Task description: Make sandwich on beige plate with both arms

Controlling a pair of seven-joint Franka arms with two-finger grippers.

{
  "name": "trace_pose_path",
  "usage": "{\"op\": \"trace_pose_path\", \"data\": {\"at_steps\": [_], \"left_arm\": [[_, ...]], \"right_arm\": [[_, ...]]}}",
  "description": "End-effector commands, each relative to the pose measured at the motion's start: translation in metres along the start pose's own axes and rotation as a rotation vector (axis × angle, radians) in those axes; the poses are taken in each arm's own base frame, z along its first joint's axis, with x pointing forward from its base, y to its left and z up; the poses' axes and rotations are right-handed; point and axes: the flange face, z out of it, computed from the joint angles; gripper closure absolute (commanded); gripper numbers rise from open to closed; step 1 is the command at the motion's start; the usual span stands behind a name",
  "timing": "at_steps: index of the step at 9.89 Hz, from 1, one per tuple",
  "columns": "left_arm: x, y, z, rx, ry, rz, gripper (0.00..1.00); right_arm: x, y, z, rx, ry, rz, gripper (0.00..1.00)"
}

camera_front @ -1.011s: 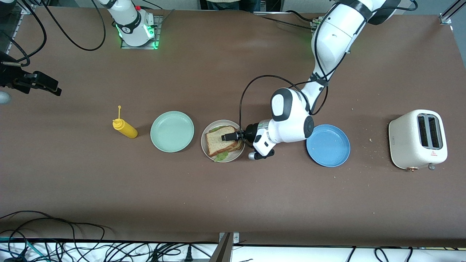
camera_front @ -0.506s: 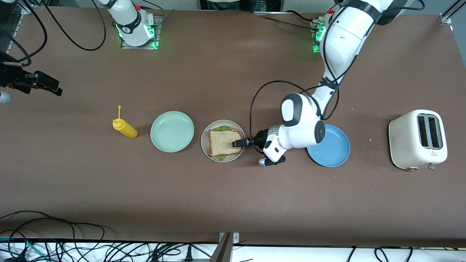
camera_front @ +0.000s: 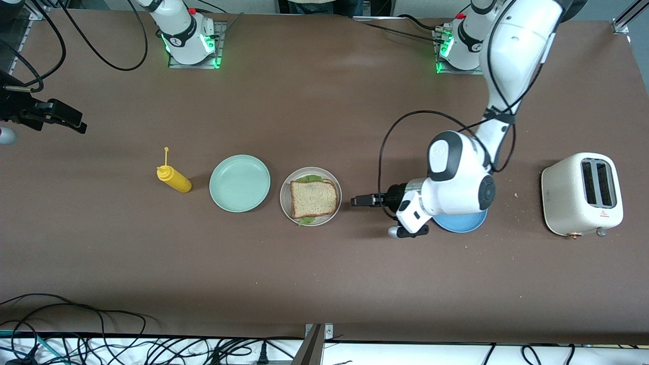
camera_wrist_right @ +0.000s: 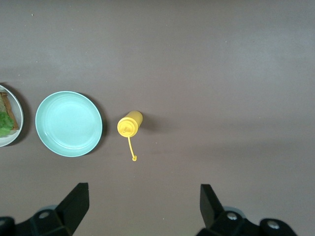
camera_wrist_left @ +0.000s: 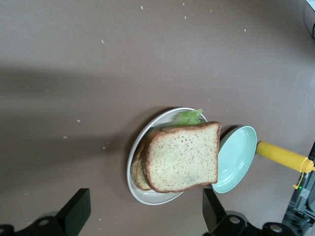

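So the sandwich (camera_front: 314, 198) is basically built: it's sitting on the beige plate (camera_front: 285, 196), top slice of toasted bread squared up over the bottom one, with a bit of green lettuce (camera_front: 307, 220) poking out at the edge nearer the front camera and another bit at the opposite edge. The left wrist view shows the stack looking pretty tidy, maybe the lower slice peeking out a touch on one side. The plate sits between the mint-green plate (camera_front: 240, 183), which is empty and just beside it toward the right arm's end, and the blue plate (camera_front: 460, 221) toward the left arm's end. The left gripper (camera_front: 361, 201) is over bare table between the beige plate and the blue one, fingers spread apart with nothing in them, pointed at the sandwich but clear of it. The right gripper (camera_front: 66, 118) is parked way out at the right arm's end of the table, over bare tabletop, fingers wide and empty too, just waiting. Past the mint plate there's a yellow mustard bottle (camera_front: 174, 178), and a white toaster (camera_front: 581, 194) stands at the left arm's end. My read: the stacking step is done and this is the wrap-up. Next move only calls for the left arm getting clear without bumping the blue plate under its wrist.
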Motion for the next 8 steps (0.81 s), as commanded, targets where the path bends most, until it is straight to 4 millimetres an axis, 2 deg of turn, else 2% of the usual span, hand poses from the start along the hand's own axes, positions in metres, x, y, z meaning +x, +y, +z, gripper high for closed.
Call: {"op": "trace_pose_path", "data": {"at_steps": [1, 6, 8], "left_arm": [[-0.008, 0.006, -0.022, 0.106, 0.019, 0.001, 0.00], [-0.012, -0.005, -0.046, 0.239, 0.000, 0.006, 0.00], [-0.014, -0.012, -0.065, 0.312, -0.010, 0.020, 0.00]], "right_arm": [[-0.001, -0.001, -0.007, 0.004, 0.008, 0.002, 0.00], [-0.001, 0.002, -0.009, 0.005, 0.009, 0.010, 0.00], [-0.002, 0.004, -0.011, 0.013, 0.012, 0.014, 0.00]]}}
